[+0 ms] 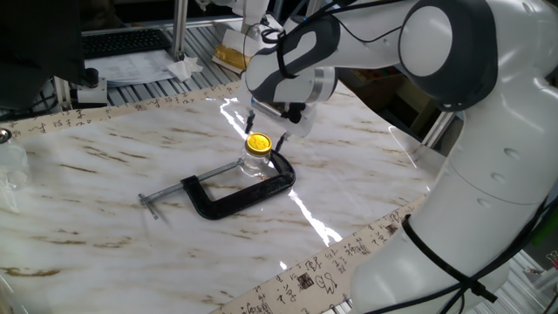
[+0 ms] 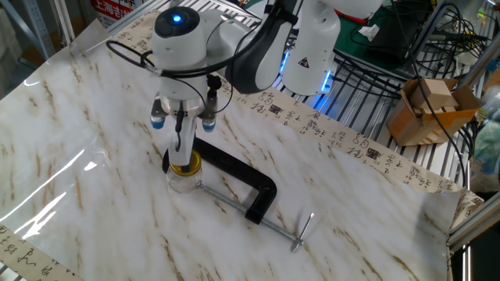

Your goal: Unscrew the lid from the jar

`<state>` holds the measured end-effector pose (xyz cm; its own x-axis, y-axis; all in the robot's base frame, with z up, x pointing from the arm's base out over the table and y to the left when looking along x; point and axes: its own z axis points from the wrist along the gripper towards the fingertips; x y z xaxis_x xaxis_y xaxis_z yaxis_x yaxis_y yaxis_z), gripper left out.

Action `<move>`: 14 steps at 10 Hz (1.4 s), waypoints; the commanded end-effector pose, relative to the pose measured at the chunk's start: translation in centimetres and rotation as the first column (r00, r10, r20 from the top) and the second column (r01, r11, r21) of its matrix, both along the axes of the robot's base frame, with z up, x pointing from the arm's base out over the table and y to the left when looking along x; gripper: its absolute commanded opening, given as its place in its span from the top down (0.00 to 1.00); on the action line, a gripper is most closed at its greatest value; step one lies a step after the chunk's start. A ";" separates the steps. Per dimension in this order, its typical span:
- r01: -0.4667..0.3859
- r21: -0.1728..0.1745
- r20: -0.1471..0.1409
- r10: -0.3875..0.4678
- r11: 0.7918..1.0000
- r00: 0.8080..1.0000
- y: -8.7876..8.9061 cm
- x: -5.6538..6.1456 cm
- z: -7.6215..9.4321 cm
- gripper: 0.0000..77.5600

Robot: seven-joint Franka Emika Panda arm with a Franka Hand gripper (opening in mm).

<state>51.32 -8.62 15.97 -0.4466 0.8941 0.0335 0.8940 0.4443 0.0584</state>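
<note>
Sitting on marble bench [image 1: 105,187]: black C-clamp [image 1: 234,194], gripping jar [image 1: 254,164] in its jaws. Hovering just above jar: hand [image 1: 268,129], fingers spread, grasping nothing, probably not touching lid. Resting on jar: yellow lid [image 1: 258,142], looking screwed on; partly hidden behind a finger in the other fixed view.

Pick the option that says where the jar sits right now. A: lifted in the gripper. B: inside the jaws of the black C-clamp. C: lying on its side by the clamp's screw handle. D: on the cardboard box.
B: the jar stands upright on the table between the black C-clamp's jaws, yellow lid on, with the gripper just above it.
</note>
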 end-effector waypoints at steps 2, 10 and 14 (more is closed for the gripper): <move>0.467 0.061 0.060 -0.471 0.882 0.880 -0.3 -0.5 -0.6 0.00; 0.449 0.071 0.056 -0.453 0.891 0.890 -0.4 0.5 -1.0 0.00; 0.431 0.073 0.051 -0.435 0.899 0.899 -0.3 0.7 -1.0 0.00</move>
<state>51.87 -8.94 14.94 -0.0127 0.9971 0.0745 0.9911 0.0027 0.1335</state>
